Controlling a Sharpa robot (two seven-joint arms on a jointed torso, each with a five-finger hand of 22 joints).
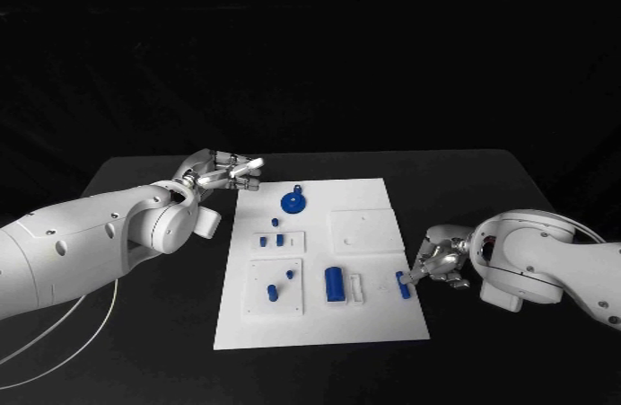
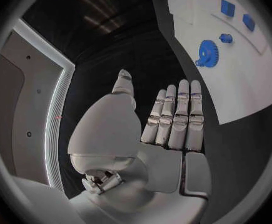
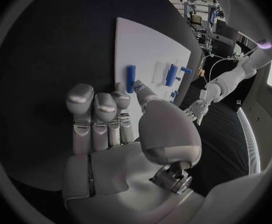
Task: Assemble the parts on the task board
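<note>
You've got the right hand [image 1: 438,266] at mid-right reaching for a small blue part [image 1: 404,285] at the task board's [image 1: 369,320] right edge, while the left hand [image 1: 223,175], fingers straight and holding nothing, sits at the board's upper-left corner near the blue gear [image 1: 293,203].

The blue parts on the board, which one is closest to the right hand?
The small blue piece at the task board's right edge, right by the right hand's fingers; the others lie further left.
</note>
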